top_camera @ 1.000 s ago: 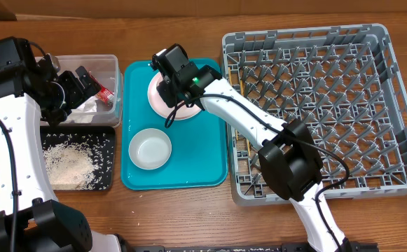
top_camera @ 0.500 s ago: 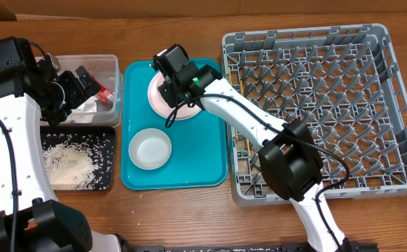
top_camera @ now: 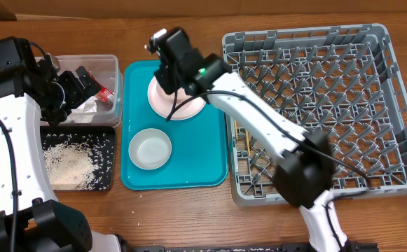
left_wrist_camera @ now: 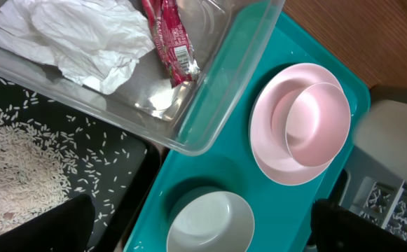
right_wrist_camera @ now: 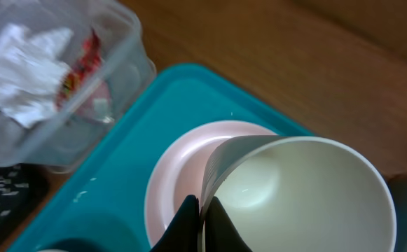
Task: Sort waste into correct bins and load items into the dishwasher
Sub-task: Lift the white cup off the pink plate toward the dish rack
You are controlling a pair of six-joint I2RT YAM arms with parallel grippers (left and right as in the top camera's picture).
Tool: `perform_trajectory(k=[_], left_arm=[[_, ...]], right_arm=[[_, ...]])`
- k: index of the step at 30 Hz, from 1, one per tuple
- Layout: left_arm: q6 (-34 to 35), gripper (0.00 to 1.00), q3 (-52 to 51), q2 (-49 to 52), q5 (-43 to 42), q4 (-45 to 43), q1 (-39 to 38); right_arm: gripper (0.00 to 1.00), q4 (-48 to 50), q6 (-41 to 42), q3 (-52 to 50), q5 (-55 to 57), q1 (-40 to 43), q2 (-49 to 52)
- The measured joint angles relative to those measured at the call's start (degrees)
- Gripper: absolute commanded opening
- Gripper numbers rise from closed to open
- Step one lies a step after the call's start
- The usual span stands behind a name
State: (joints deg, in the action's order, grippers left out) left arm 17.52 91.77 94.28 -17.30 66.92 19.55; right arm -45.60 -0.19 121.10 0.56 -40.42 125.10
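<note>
A pale bowl (right_wrist_camera: 294, 189) is held by the right gripper (right_wrist_camera: 201, 208) — its rim is pinched between the narrowed fingers, one inside and one outside. The bowl is seen tilted over the pink plate (right_wrist_camera: 171, 185), which lies on the far half of the teal tray (right_wrist_camera: 112, 175). A second bowl (top_camera: 150, 148) is set upright on the near half of the same tray, apart from the plate. The left gripper (top_camera: 76, 85) is held over the clear tub (left_wrist_camera: 214, 98), its fingers spread wide and gripping nothing. In the tub a crumpled napkin (left_wrist_camera: 84, 35) and a red wrapper (left_wrist_camera: 169, 38) are found side by side. Rice (left_wrist_camera: 10, 168) is heaped in the black tray (left_wrist_camera: 122, 178) just beside the tub — loose grains are scattered around the heap. The grey rack (top_camera: 305, 32) is placed to the right of the teal tray.
</note>
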Motion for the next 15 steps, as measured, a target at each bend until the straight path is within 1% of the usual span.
perform_trajectory(k=[3, 6, 10, 15], left_arm=[[0.0, 1.00, 0.0, 0.0, 0.0, 0.0, 0.0], [0.0, 1.00, 0.0, 0.0, 0.0, 0.0, 0.0], [0.0, 1.00, 0.0, 0.0, 0.0, 0.0, 0.0], [0.0, 1.00, 0.0, 0.0, 0.0, 0.0, 0.0]], right_arm=[[0.04, -2.0, 0.0, 0.4, -3.1, 1.8, -5.9], [0.04, -3.4, 0.7, 1.4, -9.5, 6.1, -11.2], [0.04, -3.9, 3.1, 2.7, -22.2, 16.2, -14.8], [0.04, -4.3, 6.9, 2.8, -40.6, 30.5, -13.0]])
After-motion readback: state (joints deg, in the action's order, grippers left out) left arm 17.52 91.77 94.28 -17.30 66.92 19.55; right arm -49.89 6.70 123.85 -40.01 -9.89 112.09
